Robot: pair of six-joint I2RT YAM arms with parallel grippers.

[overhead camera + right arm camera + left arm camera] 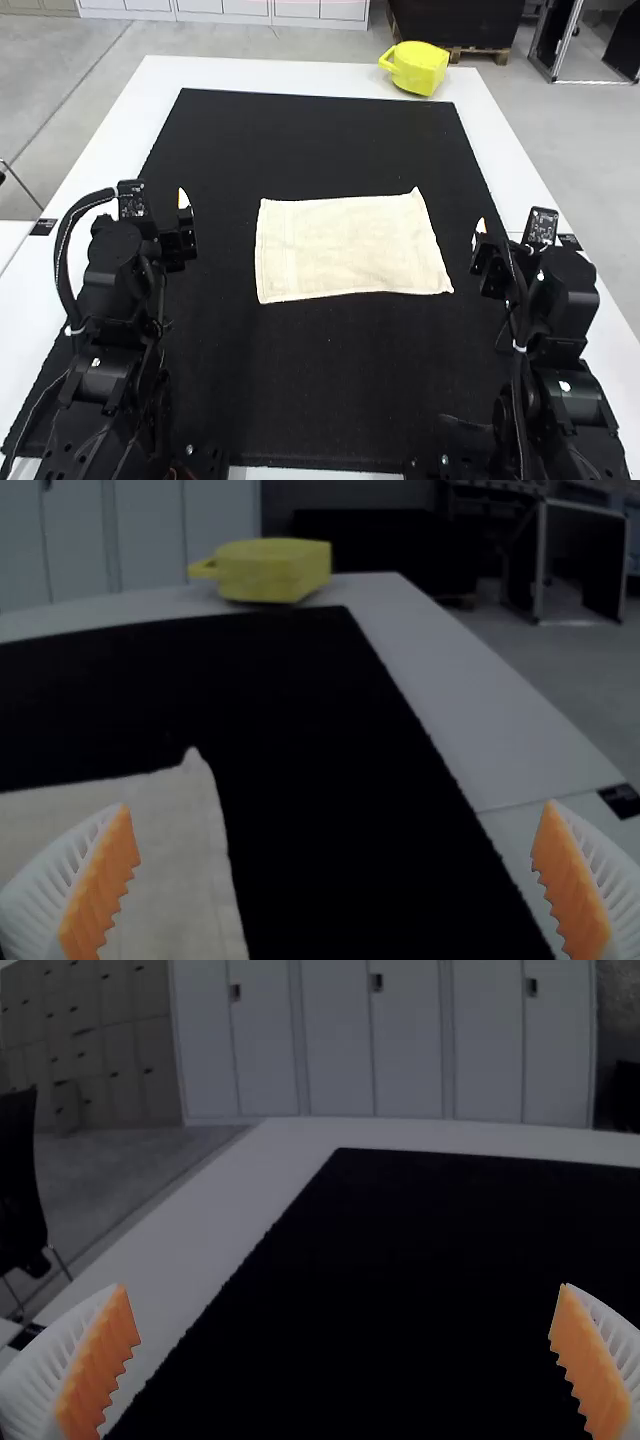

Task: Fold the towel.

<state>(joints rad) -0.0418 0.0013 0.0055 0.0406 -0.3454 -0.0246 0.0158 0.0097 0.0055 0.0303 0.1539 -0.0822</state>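
In the high view a cream towel (pixel 348 248) lies flat as a wide rectangle on the black mat, its far right corner sticking up in a small peak. My left gripper (pixel 184 212) is left of the towel, apart from it, and my right gripper (pixel 478 240) is just off its right side. The left wrist view has the left gripper (pixel 345 1360) open, nothing between its orange pads. Open as well is the right gripper (pixel 335 880) in the right wrist view, where part of the towel (pixel 170 870) lies beyond one finger.
The black mat (pixel 330 400) covers most of the white table (pixel 110 130). A yellow container (pixel 417 68) with a handle stands at the table's far right edge, also seen in the right wrist view as a yellow container (pixel 272 570).
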